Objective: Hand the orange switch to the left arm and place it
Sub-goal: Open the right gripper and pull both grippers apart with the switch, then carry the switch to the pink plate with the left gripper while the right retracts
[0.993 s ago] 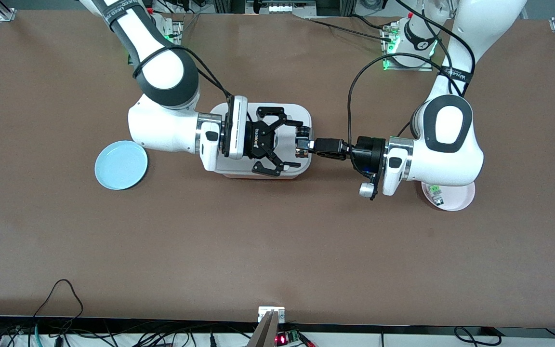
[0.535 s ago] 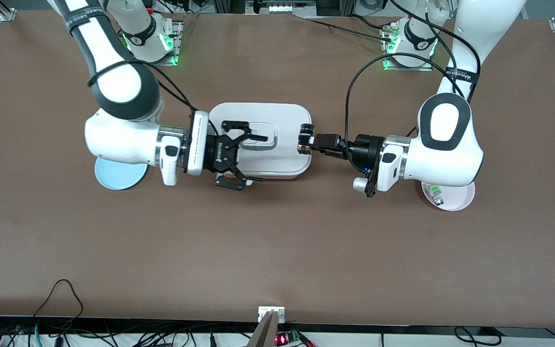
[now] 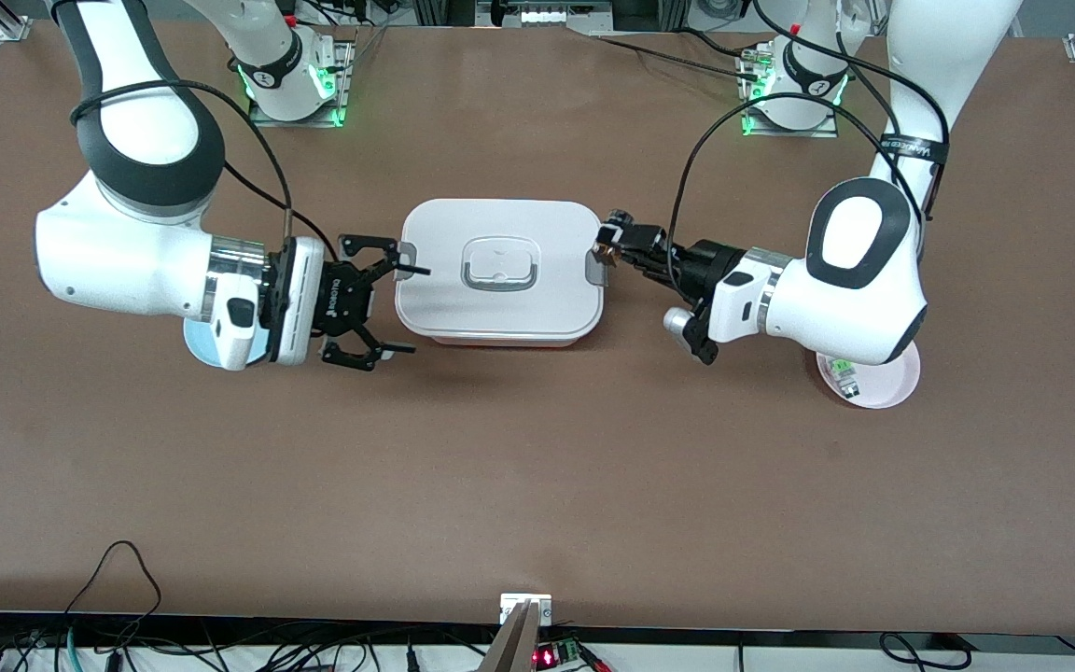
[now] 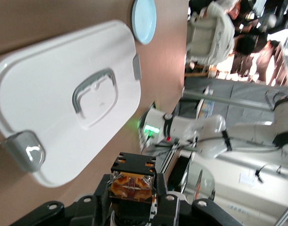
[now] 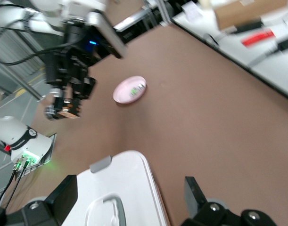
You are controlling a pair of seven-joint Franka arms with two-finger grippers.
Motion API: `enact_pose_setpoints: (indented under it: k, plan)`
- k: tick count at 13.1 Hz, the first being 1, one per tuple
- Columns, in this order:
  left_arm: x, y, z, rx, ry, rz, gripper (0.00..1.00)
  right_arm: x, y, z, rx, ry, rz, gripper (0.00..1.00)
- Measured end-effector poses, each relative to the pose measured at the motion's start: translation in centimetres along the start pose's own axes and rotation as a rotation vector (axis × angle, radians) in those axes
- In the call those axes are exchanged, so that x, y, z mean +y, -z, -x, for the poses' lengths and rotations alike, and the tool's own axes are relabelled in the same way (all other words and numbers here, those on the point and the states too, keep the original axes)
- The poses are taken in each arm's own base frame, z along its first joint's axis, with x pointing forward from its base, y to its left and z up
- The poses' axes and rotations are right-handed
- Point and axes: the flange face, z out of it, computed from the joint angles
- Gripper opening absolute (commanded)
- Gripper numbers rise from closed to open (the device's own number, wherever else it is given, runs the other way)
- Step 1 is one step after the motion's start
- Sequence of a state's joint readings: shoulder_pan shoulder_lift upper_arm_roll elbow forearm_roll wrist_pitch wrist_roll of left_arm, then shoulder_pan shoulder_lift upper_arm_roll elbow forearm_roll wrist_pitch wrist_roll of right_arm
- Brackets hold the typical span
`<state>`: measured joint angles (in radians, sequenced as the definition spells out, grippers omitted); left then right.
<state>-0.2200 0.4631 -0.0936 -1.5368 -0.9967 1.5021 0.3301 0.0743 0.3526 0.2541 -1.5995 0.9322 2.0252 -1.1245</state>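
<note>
The orange switch is held in my left gripper, in the air just off the box's grey latch at the left arm's end. In the left wrist view the switch sits clamped between the black fingers. The white box stands mid-table with its lid on. My right gripper is open and empty, beside the box at the right arm's end. In the right wrist view its fingers stand wide apart, facing the box, with the switch showing in the left gripper farther off.
A light blue plate lies partly under the right arm's wrist. A pink plate with a small green-and-clear component lies under the left arm's elbow. Cables run along the table edge nearest the front camera.
My right gripper has drawn back from over the box to its own end, still open and empty. My left gripper, still holding the switch, has pulled back slightly off the box's edge.
</note>
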Motion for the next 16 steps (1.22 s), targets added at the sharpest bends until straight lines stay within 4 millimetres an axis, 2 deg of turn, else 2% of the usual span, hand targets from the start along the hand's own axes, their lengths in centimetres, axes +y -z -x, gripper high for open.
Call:
enact_pose_setpoints:
  k: [3,5,9,11,14,16]
  plan:
    - [-0.5,0.1,1.6,-0.139,-0.064,-0.102,0.00,-0.8,2.0,-0.2,-0.136,-0.232,0.134,1.00]
    - [-1.1,0.0,2.5,-0.225,-0.099,-0.153,0.00,-0.6,3.1,0.4,-0.226,-0.374,0.257,1.00]
    - [-1.6,0.9,4.2,-0.363,-0.183,-0.265,0.00,1.6,5.5,3.7,-0.362,-0.689,0.473,1.00]
    - [-2.2,1.4,5.0,-0.429,-0.224,-0.316,0.00,1.8,6.3,5.1,-0.436,-0.847,0.581,1.00]
    - [-3.0,2.2,5.9,-0.511,-0.293,-0.382,0.00,1.0,6.9,6.1,-0.520,-0.992,0.709,1.00]
    - [-3.7,3.0,6.4,-0.571,-0.340,-0.428,0.00,0.5,7.5,6.2,-0.544,-1.014,0.761,1.00]
